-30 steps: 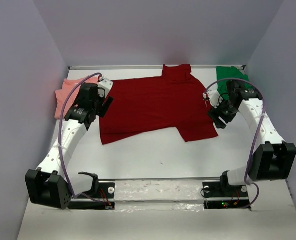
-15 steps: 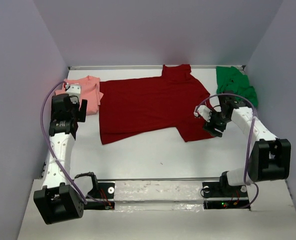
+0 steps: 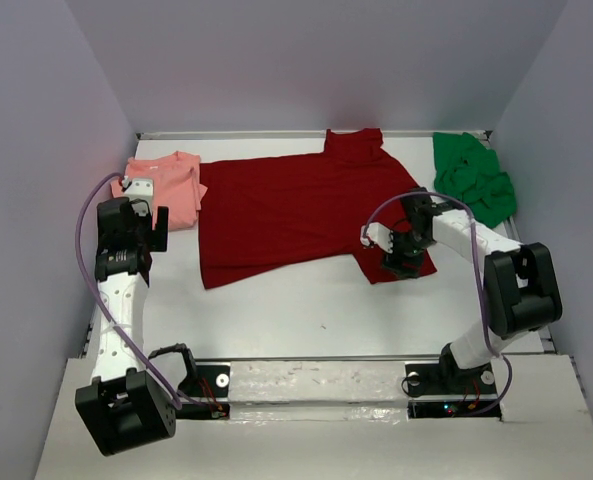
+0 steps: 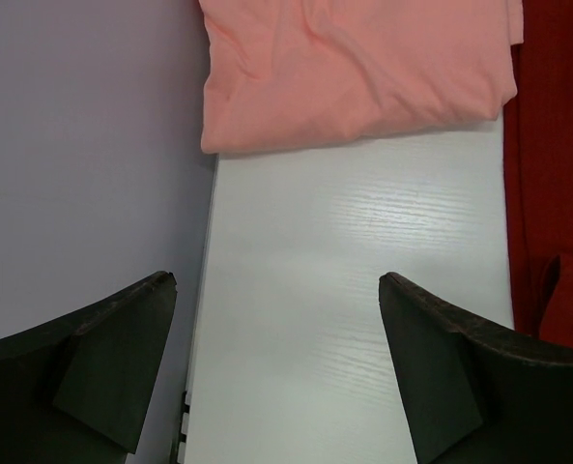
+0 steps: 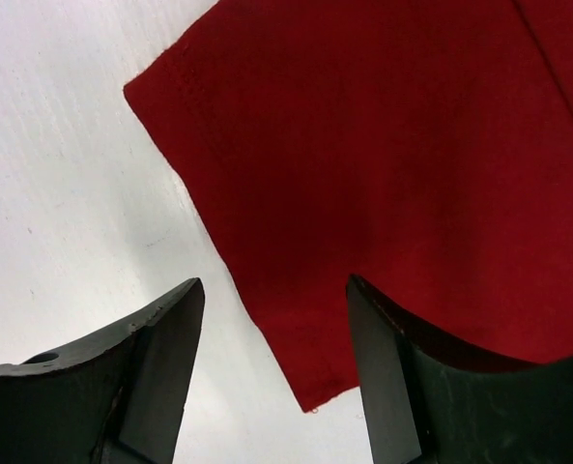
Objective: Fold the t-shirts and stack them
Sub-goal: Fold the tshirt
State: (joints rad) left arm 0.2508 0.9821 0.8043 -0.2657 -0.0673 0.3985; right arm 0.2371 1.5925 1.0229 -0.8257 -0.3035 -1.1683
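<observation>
The three t-shirts lie in a row along the far side of the table. The left t-shirt lies ahead of the left gripper, beyond its fingertips, with bare table between the fingers. The middle t-shirt runs along the outer side of its right finger, the side wall along the outer side of its left finger. At the right gripper, a sleeve corner of the middle t-shirt lies between the fingers and below the right finger; bare table lies below the left finger. The right t-shirt lies well apart from these fingers.
</observation>
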